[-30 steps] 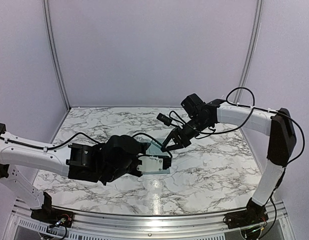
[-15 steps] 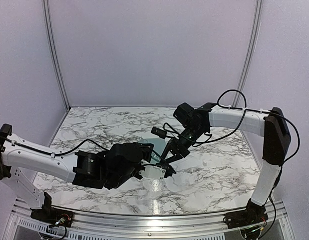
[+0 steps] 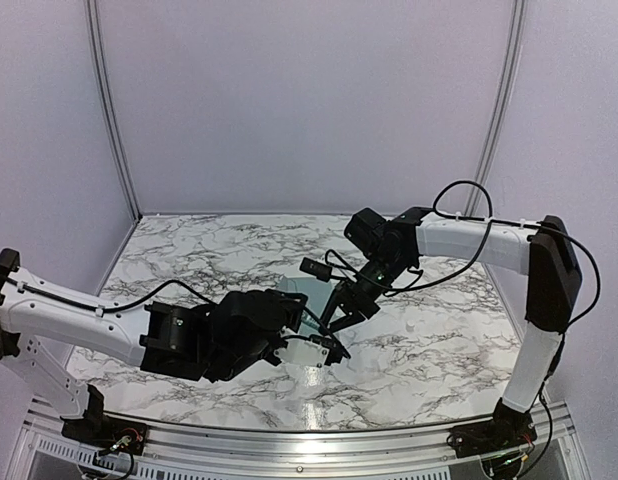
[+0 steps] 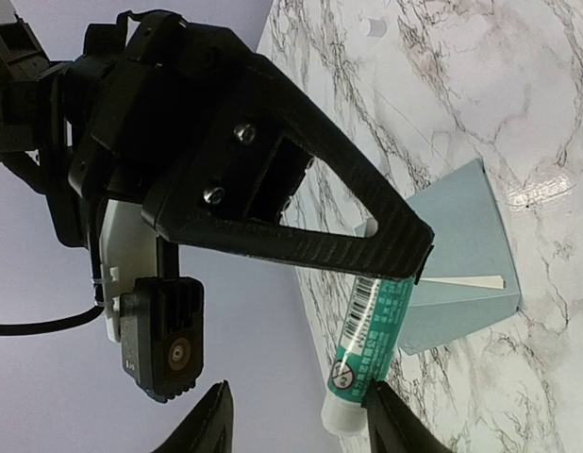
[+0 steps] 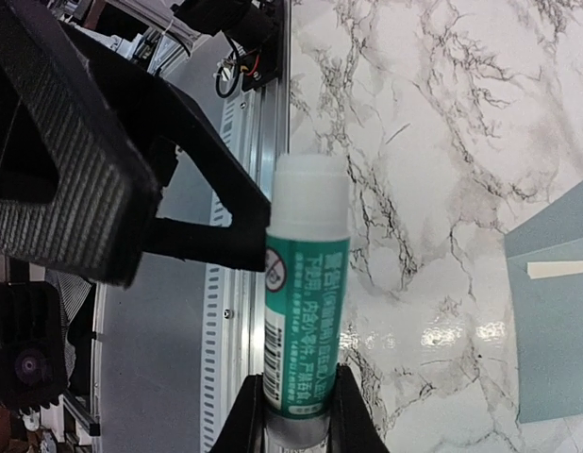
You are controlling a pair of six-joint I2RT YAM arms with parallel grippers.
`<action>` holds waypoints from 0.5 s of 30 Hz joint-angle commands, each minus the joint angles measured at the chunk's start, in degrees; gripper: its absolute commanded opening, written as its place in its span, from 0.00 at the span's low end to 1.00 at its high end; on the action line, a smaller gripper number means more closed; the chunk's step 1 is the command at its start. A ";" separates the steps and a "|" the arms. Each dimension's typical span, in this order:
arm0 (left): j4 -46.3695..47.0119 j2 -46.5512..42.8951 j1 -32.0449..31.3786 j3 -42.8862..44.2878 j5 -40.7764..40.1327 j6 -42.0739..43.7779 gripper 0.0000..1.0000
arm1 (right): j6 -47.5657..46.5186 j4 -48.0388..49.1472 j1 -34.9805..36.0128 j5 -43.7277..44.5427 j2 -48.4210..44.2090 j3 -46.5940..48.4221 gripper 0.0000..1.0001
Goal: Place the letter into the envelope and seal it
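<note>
Most of the work looks done: the envelope (image 4: 461, 264) lies flat on the marble table (image 3: 439, 340) with a pale strip (probably the letter (image 4: 466, 281)) showing at its mouth. Sealing remains, by my reading: the right gripper (image 5: 296, 392) is clamped on a glue stick (image 5: 303, 321), while the left gripper (image 4: 296, 420) is parted around its cap end.

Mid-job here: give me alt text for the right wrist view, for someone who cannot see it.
The right gripper grips the lower end of a green-and-white glue stick, its white cap pointing up the picture over the marble table. A black finger of the left gripper fills the upper left beside the cap. The grey-blue envelope lies at the right edge, a pale strip showing inside.
</note>
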 commanded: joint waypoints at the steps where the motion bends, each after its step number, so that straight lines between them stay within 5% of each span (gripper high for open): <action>1: 1.13 4.03 0.06 1.62 -2.80 3.14 0.51 | -1.88 -0.57 0.48 -3.88 -1.70 1.35 0.05; 15: 3.64 5.63 0.34 -0.61 -6.54 5.51 0.42 | -2.57 -1.11 0.51 -4.83 -2.33 1.15 0.05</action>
